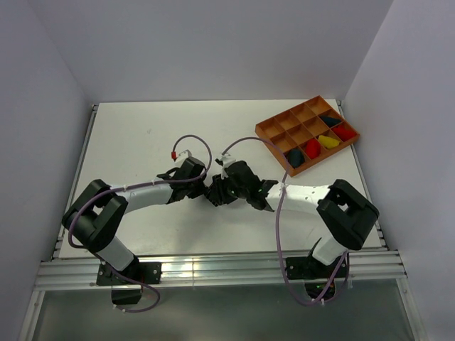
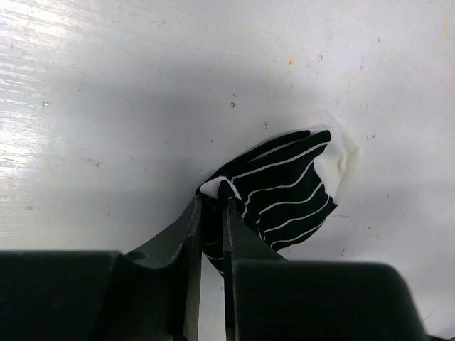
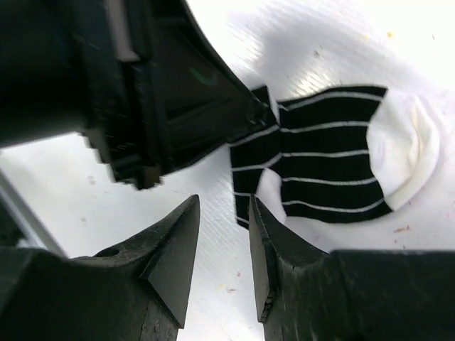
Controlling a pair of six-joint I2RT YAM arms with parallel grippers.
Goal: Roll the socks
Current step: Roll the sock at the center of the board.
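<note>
The black-and-white striped sock point(image 2: 284, 192) lies flat on the white table, its white toe pointing away from the arms. My left gripper point(image 2: 213, 197) is shut on the sock's cuff edge, with a fold of fabric pinched between its fingers. In the right wrist view the sock point(image 3: 327, 156) spreads to the right, and the left gripper point(image 3: 259, 110) holds its near corner. My right gripper point(image 3: 224, 202) is open just beside the sock's cuff edge, with a corner of the sock showing between its fingers. From above, both grippers meet at mid-table point(image 1: 213, 189), and the sock is mostly hidden under them.
An orange compartment tray point(image 1: 269, 126) sits at the back right. It holds rolled bundles: navy point(image 1: 293, 158), red point(image 1: 313, 148), yellow point(image 1: 328, 141), another red point(image 1: 344, 131) and a dark one point(image 1: 329, 121). White walls enclose the table.
</note>
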